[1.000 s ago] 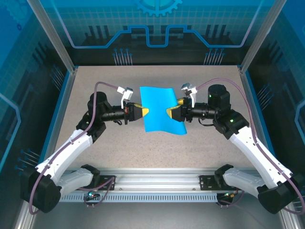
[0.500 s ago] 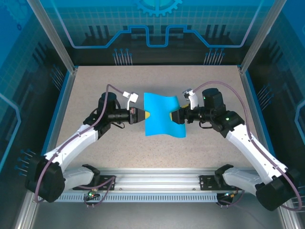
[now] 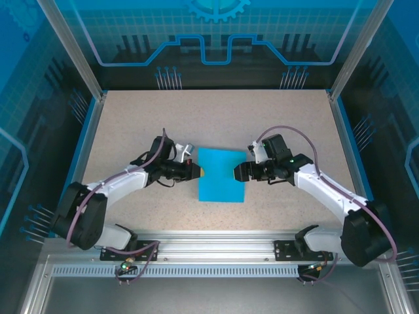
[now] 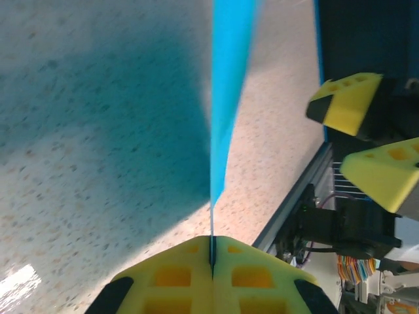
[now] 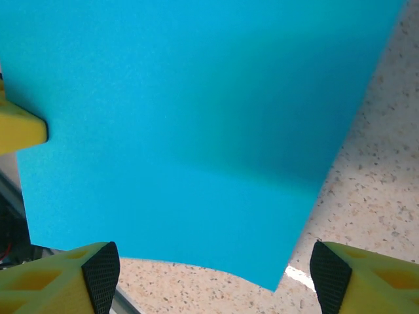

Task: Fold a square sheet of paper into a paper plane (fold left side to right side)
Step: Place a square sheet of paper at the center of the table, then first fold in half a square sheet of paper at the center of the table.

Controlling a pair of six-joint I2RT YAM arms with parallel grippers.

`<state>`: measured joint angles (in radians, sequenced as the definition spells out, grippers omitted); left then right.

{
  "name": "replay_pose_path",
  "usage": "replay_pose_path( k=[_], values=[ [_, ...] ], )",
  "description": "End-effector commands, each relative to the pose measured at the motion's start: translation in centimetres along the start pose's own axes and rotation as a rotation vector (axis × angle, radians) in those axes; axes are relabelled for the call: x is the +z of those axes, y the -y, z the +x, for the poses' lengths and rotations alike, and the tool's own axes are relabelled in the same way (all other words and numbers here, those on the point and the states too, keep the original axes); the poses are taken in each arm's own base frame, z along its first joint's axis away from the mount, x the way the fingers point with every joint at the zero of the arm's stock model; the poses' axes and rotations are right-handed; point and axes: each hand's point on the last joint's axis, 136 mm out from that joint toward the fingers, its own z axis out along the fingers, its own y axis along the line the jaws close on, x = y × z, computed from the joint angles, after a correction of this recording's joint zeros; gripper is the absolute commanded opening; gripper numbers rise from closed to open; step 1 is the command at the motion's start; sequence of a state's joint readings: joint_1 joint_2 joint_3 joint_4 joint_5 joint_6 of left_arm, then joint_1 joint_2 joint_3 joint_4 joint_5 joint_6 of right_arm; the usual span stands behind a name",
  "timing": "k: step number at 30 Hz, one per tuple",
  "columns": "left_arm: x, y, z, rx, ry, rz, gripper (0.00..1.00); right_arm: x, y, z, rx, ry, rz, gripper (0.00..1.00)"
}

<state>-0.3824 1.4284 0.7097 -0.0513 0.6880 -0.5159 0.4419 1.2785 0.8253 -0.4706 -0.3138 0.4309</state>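
Top view: we see square sheet of paper point(image 3: 221, 175) at frame centre, low over table point(image 3: 131, 118), no crease visible.
Left wrist: left gripper point(image 4: 211, 252) clamped on sheet edge, bottom centre.
Right wrist: right gripper point(image 5: 213, 265) jaws wide apart, gripping nothing.
We judge left-to-right fold not done; all folding remains.

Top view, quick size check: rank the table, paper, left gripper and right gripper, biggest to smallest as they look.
1. table, by far the largest
2. paper
3. left gripper and right gripper: they look about alike from here, so I won't rank one over the other
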Motion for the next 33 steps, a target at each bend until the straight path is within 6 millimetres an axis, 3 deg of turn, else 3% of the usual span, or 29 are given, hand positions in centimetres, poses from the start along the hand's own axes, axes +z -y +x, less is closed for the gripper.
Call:
replay_pose_path(
  k=[1, 11, 22, 33],
  values=[
    [0.6, -2.4, 1.6, -0.043, -0.059, -0.078, 0.0, 0.8, 0.9, -0.1, 0.04, -0.002, 0.027, 0.79],
    [0.7, -3.8, 1.8, -0.041, -0.106, -0.163, 0.0, 5.9, 1.4, -0.2, 0.122, -0.032, 0.021, 0.36],
    [0.3, -2.3, 1.3, -0.035, -0.096, -0.127, 0.02, 10.2, 2.7, 2.3, 0.153, -0.173, 0.114, 0.26],
    [1.0, 0.7, 0.1, -0.051, -0.077, 0.014, 0.45, 10.6, 3.8, 4.3, 0.164, -0.232, 0.162, 0.26]
  ],
)
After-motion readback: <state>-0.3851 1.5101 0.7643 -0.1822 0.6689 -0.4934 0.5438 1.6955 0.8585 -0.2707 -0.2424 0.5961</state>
